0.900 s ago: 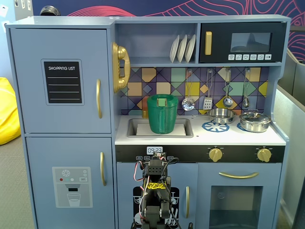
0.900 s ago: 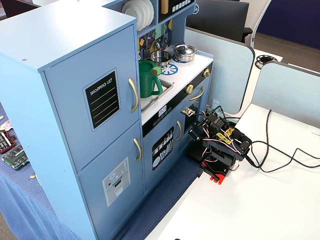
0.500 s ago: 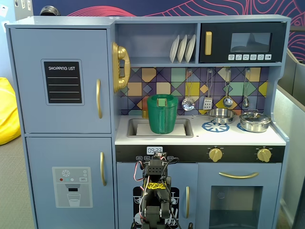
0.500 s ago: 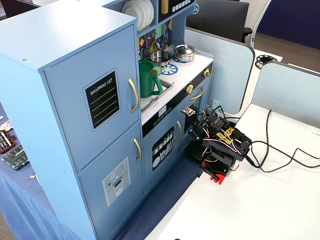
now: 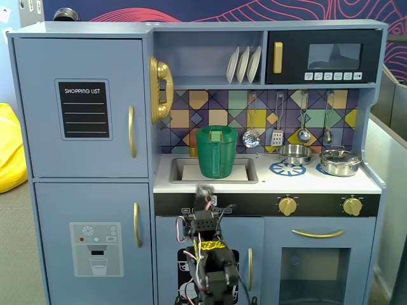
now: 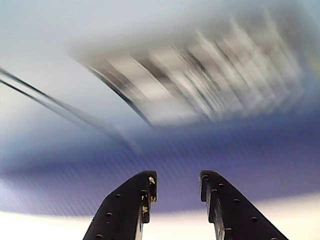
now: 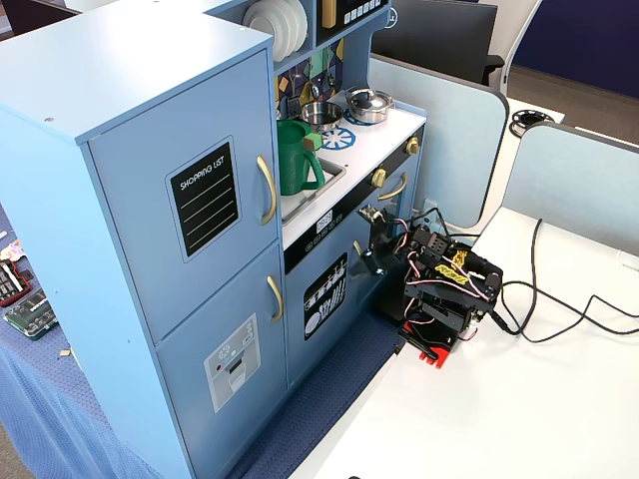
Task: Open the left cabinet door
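Observation:
The left cabinet door (image 5: 82, 63) is blue-grey with a black "SHOPPING LIST" panel (image 5: 83, 109) and a vertical gold handle (image 5: 131, 131). It sits flush and closed in both fixed views, and also shows in a fixed view (image 7: 135, 215) with its handle (image 7: 267, 190). My gripper (image 5: 205, 190) stands low in front of the counter edge, right of and well below that handle, touching nothing. From the side it (image 7: 370, 216) points down and forward at the counter front. In the blurred wrist view the gripper (image 6: 177, 182) is open and empty.
Below it is a door with a water-dispenser graphic (image 5: 95, 248). A small dishwasher door (image 7: 324, 294) is right behind the arm. A green pitcher (image 5: 216, 151) sits in the sink, a gold phone (image 5: 160, 89) hangs beside the door. Cables (image 7: 559, 309) lie on the white table.

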### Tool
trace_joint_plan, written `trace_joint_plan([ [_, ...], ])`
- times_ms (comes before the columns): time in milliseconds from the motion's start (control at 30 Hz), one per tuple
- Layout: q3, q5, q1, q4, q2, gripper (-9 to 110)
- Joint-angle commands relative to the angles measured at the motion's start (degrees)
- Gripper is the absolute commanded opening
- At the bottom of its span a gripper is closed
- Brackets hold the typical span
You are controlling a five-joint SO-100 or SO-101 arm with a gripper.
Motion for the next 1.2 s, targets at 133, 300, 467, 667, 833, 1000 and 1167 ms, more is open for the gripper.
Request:
trace_joint_plan([
  [133, -20.3, -8.9, -15.0, -21.4, -11.6, 4],
  [300, -30.6, -13.2, -18.4, -31.2, -21.6, 9],
  [467, -38.1, -15.4, -20.8, -40.4, -29.7, 13],
  [667, -42.7, -19.2, -25.4, -44.5, -33.7, 18],
  [833, -47.8, -20.7, -26.5, -44.9, -37.4, 17],
  [1000, -52.5, -20.5, -26.2, -46.8, -42.2, 17],
  [1167, -54.9, -21.2, -27.5, -47.5, -45.3, 17],
])
